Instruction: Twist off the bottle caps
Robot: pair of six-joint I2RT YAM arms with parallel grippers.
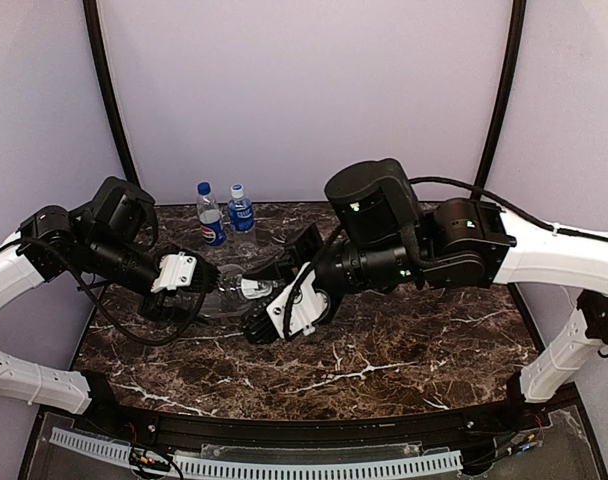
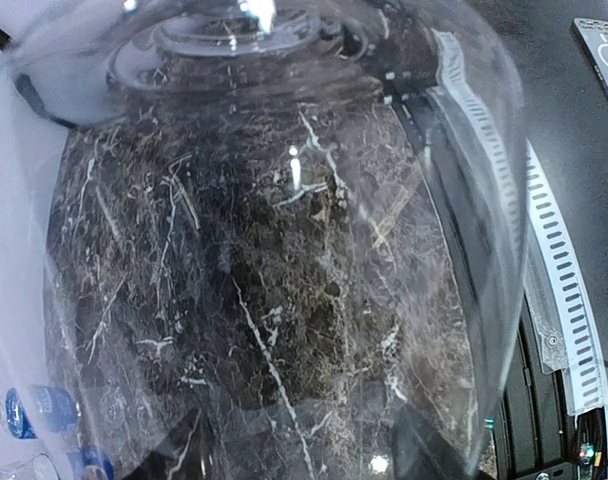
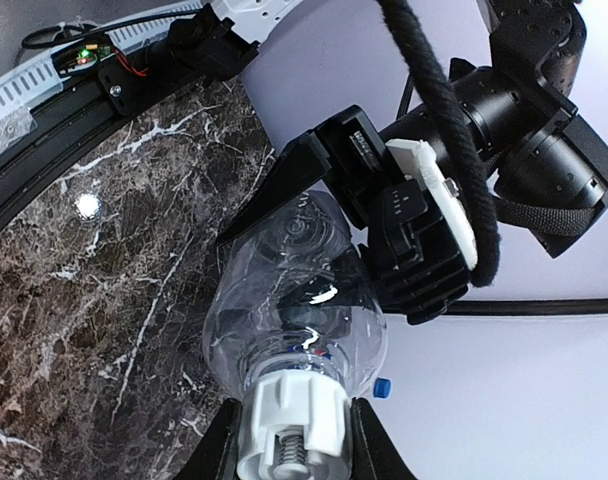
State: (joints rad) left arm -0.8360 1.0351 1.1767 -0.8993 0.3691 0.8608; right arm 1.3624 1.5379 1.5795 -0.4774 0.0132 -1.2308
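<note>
My left gripper point(image 1: 202, 280) is shut on the body of the plain clear bottle point(image 1: 229, 285) and holds it sideways above the table. In the left wrist view the bottle point(image 2: 284, 250) fills the frame, with the left gripper point(image 2: 294, 445) seen dimly through it. My right gripper point(image 1: 267, 293) is shut on this bottle's white cap point(image 1: 254, 288). In the right wrist view the cap point(image 3: 292, 415) sits between the right gripper's point(image 3: 292, 445) fingers point(image 3: 216, 450), with the bottle point(image 3: 294, 290) beyond. The Pepsi bottle point(image 1: 211, 216) and the blue-label bottle point(image 1: 242, 210) stand upright at the back, caps on.
The dark marble table point(image 1: 384, 350) has a black rail with a white perforated strip point(image 1: 284, 465) along its near edge. Purple walls close in the back and sides. The two standing bottles show at the lower left of the left wrist view point(image 2: 39, 412).
</note>
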